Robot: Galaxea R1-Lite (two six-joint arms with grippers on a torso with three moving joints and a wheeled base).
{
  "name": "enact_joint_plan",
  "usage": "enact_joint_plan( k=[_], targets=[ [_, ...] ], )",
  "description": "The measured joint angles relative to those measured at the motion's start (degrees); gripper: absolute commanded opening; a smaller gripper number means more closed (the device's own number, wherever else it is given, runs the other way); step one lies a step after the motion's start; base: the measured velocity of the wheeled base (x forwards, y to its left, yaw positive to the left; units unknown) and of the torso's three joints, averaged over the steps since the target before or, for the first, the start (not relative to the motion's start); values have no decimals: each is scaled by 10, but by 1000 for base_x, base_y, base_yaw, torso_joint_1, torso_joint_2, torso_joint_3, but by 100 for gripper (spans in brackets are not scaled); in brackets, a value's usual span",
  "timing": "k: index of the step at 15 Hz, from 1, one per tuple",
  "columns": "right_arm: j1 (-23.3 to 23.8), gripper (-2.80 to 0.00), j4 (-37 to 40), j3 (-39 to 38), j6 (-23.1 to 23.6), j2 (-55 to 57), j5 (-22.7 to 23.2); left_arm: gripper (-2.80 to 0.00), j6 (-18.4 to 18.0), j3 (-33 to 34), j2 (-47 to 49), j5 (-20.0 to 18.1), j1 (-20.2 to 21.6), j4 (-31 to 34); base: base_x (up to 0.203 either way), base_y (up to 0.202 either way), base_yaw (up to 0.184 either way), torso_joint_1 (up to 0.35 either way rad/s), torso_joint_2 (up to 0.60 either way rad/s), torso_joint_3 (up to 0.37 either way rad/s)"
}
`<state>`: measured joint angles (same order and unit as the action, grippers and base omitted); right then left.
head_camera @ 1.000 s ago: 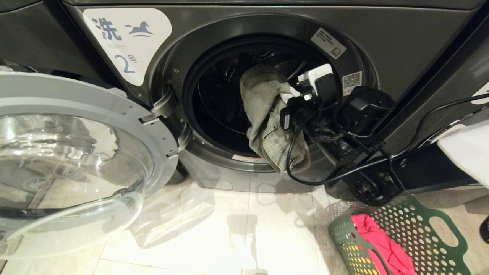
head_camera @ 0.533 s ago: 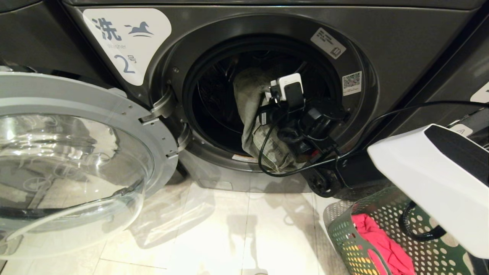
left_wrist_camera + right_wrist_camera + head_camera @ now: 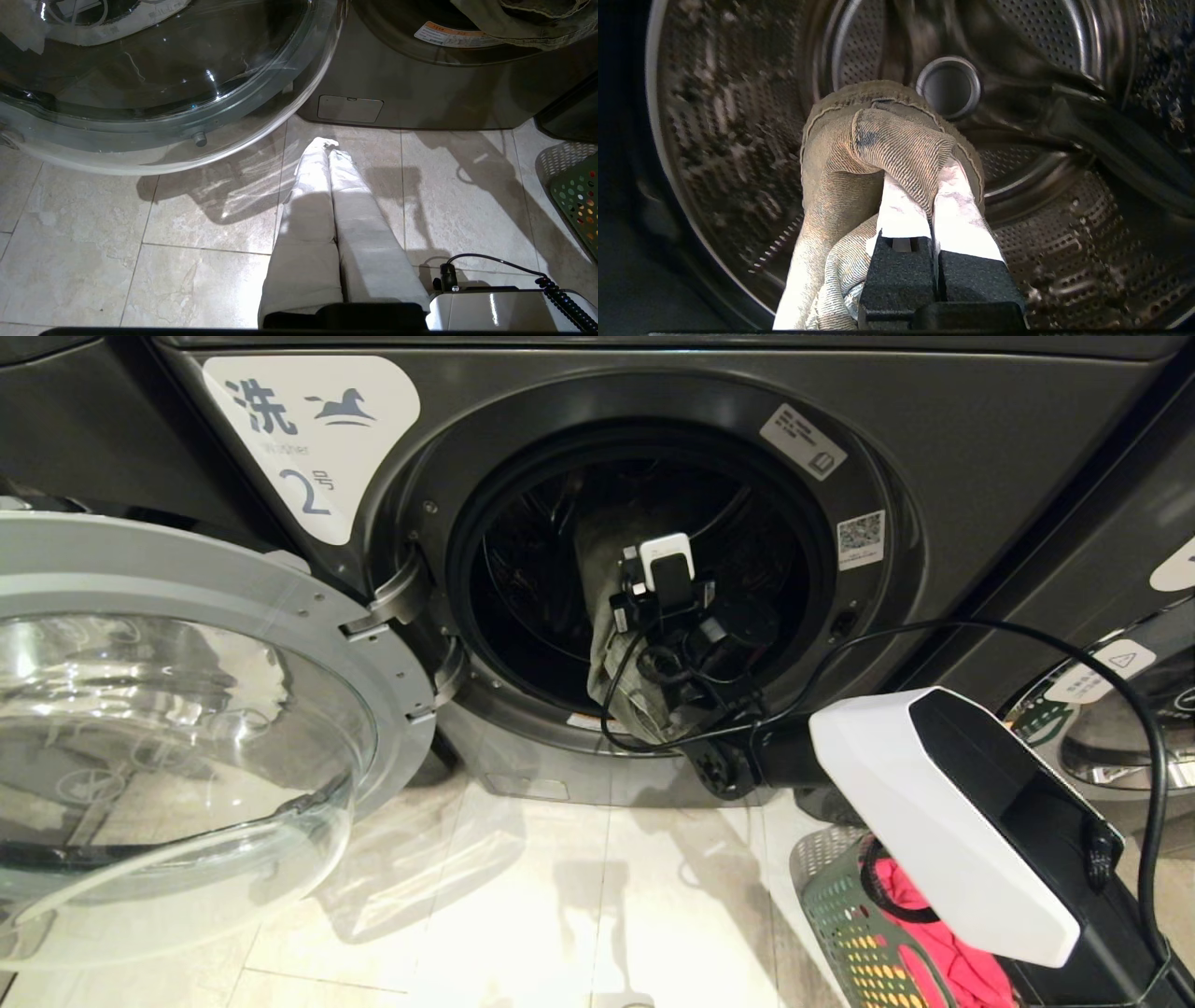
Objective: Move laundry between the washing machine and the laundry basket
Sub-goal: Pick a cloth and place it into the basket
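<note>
The washing machine (image 3: 934,439), labelled 2, stands with its door (image 3: 149,569) swung open to the left. My right gripper (image 3: 931,183) reaches into the drum (image 3: 1064,224), shut on a fold of an olive-grey corduroy garment (image 3: 878,140). In the head view the garment (image 3: 602,625) hangs from the wrist down over the drum's lower lip. The green perforated laundry basket (image 3: 840,924) sits on the floor at lower right with a pink garment (image 3: 948,952) inside. My left gripper (image 3: 328,145) is shut and empty, parked high over the floor tiles before the machine.
The white and black cover of my right arm (image 3: 934,821) lies over the basket, with a black cable (image 3: 1027,639) looping above it. The glass door takes up the left side. Another machine (image 3: 1120,747) adjoins on the right. Pale floor tiles (image 3: 597,905) lie in front.
My right arm has pushed deeper into the drum, carrying the garment inward. Its white upper cover has swung into view over the basket. The left arm has not moved.
</note>
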<state>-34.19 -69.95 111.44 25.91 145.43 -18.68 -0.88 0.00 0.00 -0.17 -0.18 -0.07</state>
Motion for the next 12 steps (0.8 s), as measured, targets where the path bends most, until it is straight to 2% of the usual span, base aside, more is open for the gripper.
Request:
enact_joint_plan(
  k=[3,4,12],
  targets=[
    [1,-280,-13,7,2,11,2,-280,0,0,0,0,0,0,0,0,0,0,0,0],
    [1,0,-17,6,5,11,0,-280,0,0,0,0,0,0,0,0,0,0,0,0],
    [-1,0,-26,-19,13,3,-4,-280,0,0,0,0,0,0,0,0,0,0,0,0]
  ],
)
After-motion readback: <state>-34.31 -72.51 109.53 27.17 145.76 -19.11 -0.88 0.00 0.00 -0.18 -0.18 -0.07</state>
